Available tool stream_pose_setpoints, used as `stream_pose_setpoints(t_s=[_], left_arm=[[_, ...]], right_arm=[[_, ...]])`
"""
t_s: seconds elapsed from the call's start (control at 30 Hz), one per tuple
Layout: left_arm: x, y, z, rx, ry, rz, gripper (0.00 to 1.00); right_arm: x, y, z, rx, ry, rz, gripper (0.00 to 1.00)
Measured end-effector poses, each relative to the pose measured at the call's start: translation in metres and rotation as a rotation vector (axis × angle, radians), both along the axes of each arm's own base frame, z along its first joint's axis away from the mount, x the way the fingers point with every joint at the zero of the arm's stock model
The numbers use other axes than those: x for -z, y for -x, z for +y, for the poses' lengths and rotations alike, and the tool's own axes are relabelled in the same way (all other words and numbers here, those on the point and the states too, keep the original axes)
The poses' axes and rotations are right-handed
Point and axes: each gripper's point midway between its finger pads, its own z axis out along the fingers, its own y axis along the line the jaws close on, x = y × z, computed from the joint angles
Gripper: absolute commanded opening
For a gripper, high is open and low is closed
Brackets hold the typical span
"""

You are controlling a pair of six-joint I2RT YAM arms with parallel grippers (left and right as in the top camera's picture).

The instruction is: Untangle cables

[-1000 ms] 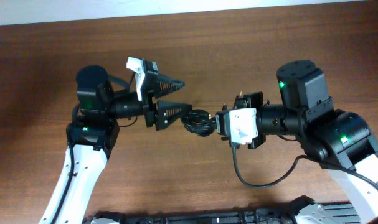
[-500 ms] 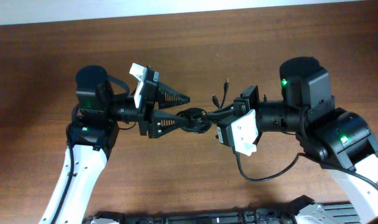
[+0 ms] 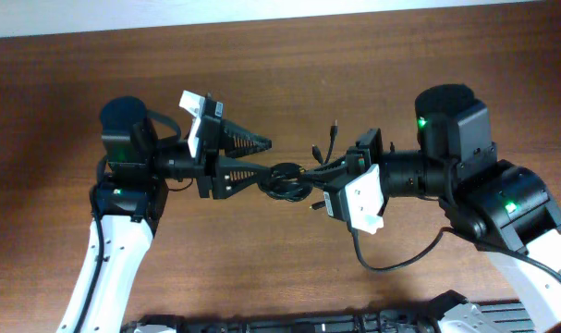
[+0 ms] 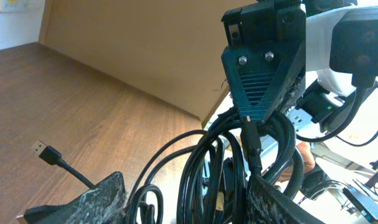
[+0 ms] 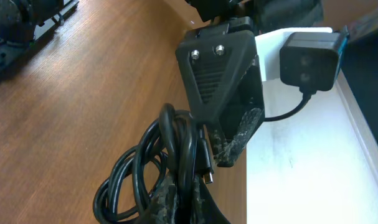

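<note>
- Since a second ago: narrower gap between the jaws of the left gripper (image 3: 264,157), with its arm drawn slightly toward 9 o'clock.
- Over the same second: right gripper (image 3: 320,180) rolled about its own axis, its white camera housing now tipped toward 5 o'clock, and two loose cord ends fanned out toward 12 o'clock.
- Places the cables (image 3: 289,177) as one dark knot of loops at mid-table (image 3: 262,74), strung between the two grippers: left one at 9 o'clock of the knot, right one at 3 o'clock.
- Leaves the left jaws partly apart, astride the 9 o'clock end of the knot. From the left wrist, shows several strands passing between the two textured fingers (image 4: 106,198), with no firm pinch to be seen.
- Clamps the right jaws fully together on the 3 o'clock end of the knot. From the right wrist, shows the cords squeezed between its own fingers at 6 o'clock of that view.
- Shows a flat plug (image 4: 44,151) on a free cord, well out at 9 o'clock of the left wrist view, clear of the loops.
- Shows a second small plug (image 5: 207,169) dangling just beside the opposing finger in the right wrist view.
- Shows the knot hanging above the wood.
</note>
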Motion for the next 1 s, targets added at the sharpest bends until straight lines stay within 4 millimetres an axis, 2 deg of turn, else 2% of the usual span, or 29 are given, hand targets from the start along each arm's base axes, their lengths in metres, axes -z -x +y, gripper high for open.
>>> stream_pose_setpoints(t_s=[0.03,0.2,0.3,0.33,0.4,0.43,0.57,0.67,0.73,0.83,0.93,1.0], left_arm=[[0.000,0.001,-0.001,0.003,-0.001,0.005,0.57],[0.002,0.009,-0.011,0.038,-0.005,0.024,0.52],[0.005,0.009,-0.011,0.037,-0.011,0.058,0.43],[0.005,0.009,-0.011,0.037,-0.011,0.058,0.38],[0.005,0.010,-0.011,0.038,-0.010,0.058,0.15],[0.006,0.010,-0.011,0.038,-0.011,0.061,0.00],[0.005,0.012,-0.012,0.049,-0.006,0.019,0.00],[0.008,0.003,-0.014,-0.005,-0.024,-0.014,0.00],[0.013,-0.011,-0.014,-0.083,-0.050,-0.021,0.00],[0.017,-0.037,-0.007,-0.233,-0.086,-0.008,0.00],[0.002,-0.065,0.015,-0.376,-0.053,-0.009,0.00],[-0.011,-0.073,0.022,-0.418,-0.013,0.001,0.00]], right_arm=[[-0.003,-0.001,0.001,-0.003,-0.010,-0.016,0.04],[-0.011,-0.004,0.004,-0.012,-0.035,-0.056,0.04],[-0.018,-0.008,0.005,-0.012,-0.052,-0.094,0.04],[-0.019,-0.008,0.006,-0.013,-0.054,-0.101,0.04],[-0.021,-0.010,0.006,-0.013,-0.060,-0.112,0.04],[-0.021,-0.010,0.006,-0.013,-0.060,-0.114,0.04],[-0.022,-0.011,0.006,-0.008,-0.061,-0.119,0.04],[-0.021,-0.013,0.005,0.023,-0.063,-0.077,0.04],[-0.019,-0.016,0.004,0.060,-0.063,-0.028,0.04],[-0.003,-0.010,-0.001,0.085,-0.024,0.071,0.04],[0.004,-0.004,-0.003,0.090,-0.006,0.134,0.04],[0.010,0.001,-0.005,0.089,0.008,0.179,0.04]])
